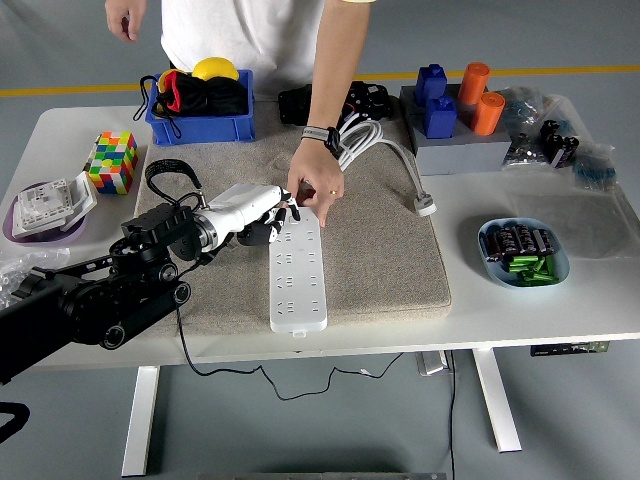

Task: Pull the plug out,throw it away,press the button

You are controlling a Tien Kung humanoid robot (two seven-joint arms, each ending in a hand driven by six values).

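The white power strip [298, 272] lies on the grey mat [380, 250], pinned at its far end by a person's hand [316, 186], so the light, rigid strip shouldn't skate when its button gets poked by the left hand [268, 207], whose fingers are curled nearly closed.

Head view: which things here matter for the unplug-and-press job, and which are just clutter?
In play:
power strip
black plug
left hand
person's hand steadying the strip

Lying about:
Rubik's cube
blue bin
white cable
orange cylinders
battery dish
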